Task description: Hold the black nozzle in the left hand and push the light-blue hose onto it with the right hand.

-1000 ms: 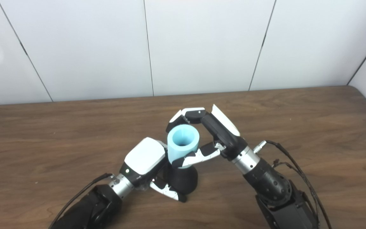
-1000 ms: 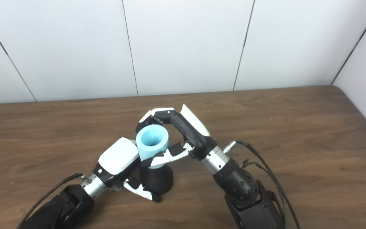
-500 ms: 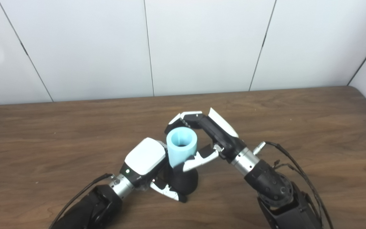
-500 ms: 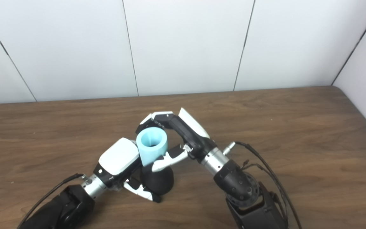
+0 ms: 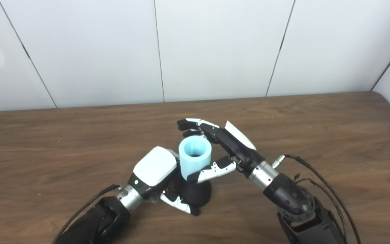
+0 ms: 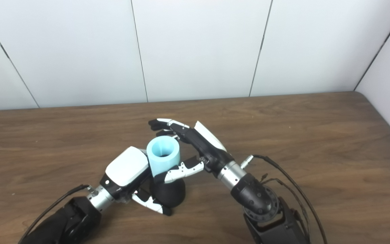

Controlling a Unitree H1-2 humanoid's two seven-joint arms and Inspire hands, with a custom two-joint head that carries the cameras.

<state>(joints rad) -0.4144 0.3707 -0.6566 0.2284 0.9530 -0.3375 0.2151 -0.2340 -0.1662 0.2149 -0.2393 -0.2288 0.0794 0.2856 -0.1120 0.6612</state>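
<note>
- The left hand (image 5: 156, 171) is wrapped around the black nozzle (image 5: 197, 194), whose wide base stands on the worktop (image 5: 317, 125).
- The light-blue hose (image 5: 195, 160) stands upright on the nozzle's top, open mouth up; how deep it sits is hidden.
- The right hand (image 5: 230, 149) has its fingers spread, thumb just beside the hose, gripping nothing as far as the views show.
- Step in hand: the push looks done or nearly so. Next: back the right hand away without tipping the hose, left hand keeping firm.
</note>
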